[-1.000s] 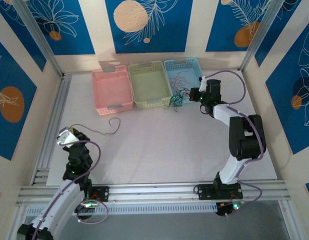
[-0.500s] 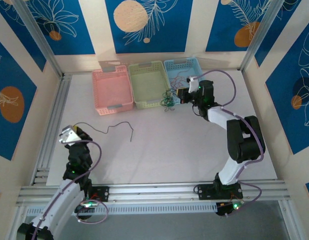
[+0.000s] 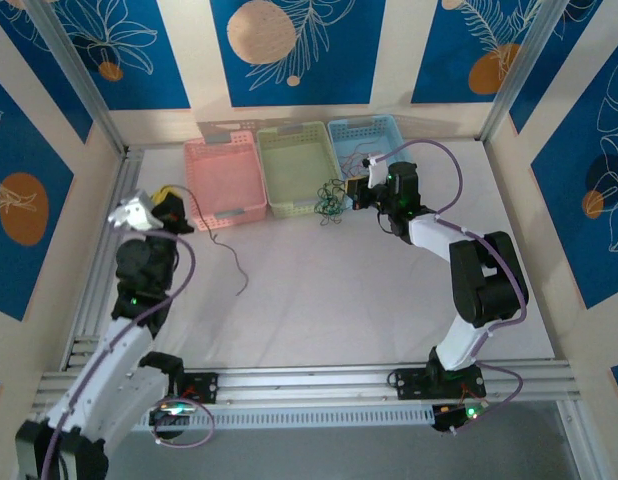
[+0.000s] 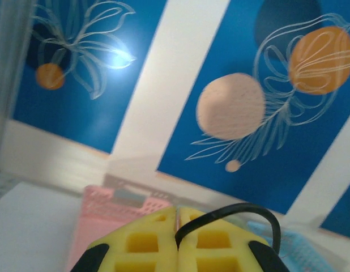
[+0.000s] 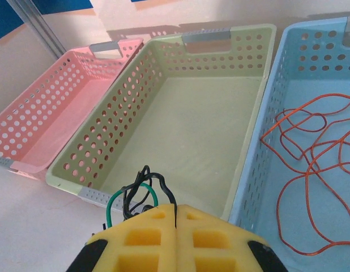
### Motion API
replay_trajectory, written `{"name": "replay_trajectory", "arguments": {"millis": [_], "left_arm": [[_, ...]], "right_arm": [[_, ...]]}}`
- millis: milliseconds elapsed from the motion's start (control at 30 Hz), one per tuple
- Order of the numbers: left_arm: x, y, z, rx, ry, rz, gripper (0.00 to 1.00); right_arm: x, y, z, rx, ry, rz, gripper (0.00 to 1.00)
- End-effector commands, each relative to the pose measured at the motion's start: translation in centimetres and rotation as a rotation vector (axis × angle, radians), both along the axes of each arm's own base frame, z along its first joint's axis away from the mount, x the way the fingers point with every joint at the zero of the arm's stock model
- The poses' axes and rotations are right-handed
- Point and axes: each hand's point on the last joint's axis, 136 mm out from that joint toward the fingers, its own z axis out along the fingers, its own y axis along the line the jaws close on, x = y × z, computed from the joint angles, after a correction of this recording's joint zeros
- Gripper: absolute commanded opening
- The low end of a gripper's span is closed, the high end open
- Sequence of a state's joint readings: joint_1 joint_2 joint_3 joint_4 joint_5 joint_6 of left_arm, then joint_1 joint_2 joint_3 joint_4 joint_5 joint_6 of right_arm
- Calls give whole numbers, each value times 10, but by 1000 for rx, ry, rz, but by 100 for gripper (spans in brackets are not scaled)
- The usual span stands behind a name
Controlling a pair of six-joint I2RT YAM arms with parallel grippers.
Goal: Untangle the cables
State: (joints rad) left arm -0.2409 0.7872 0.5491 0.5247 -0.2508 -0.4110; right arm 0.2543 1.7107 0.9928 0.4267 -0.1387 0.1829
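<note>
Centrally, the cables form a small clump of dark and green strands on the table, just in front of the near rim of the green basket, toward its right corner. The right gripper stands immediately right of the clump. In the right wrist view its yellow pads are clenched together, with a green loop and dark strands pinched at their tips. A loose red wire lies inside the blue basket, apart from the clump.

One dark cable lies apart from the rest. Its upper end is clamped in the closed left gripper, raised just left of the pink basket. From there its long axis runs near and rightward, to a free end on open table, well apart from the clump. The left wrist view shows it arching out from between the shut pads.

The deciding relation appears to be this: the clump lies far right of the left gripper, the width of two baskets away, but touches the right one. The right arm is therefore nearer, and separation would probably proceed leftward and nearward from its grip.
</note>
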Motion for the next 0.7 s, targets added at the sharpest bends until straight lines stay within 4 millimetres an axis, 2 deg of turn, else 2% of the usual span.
{"name": "replay_trajectory", "arguments": {"millis": [0, 233, 467, 567, 667], "left_arm": [[17, -29, 26, -11, -42, -122, 0], [70, -53, 72, 12, -62, -161, 0], [128, -67, 112, 8, -118, -140, 0], [154, -79, 124, 19, -149, -159, 0], [184, -96, 125, 41, -156, -189, 0]], "right_arm": [[6, -1, 22, -2, -65, -10, 0], [6, -1, 23, 3, -62, -9, 0], [7, 0, 23, 6, -58, -3, 0], [7, -1, 23, 8, -59, -5, 0], [7, -2, 24, 11, -60, -8, 0]]}}
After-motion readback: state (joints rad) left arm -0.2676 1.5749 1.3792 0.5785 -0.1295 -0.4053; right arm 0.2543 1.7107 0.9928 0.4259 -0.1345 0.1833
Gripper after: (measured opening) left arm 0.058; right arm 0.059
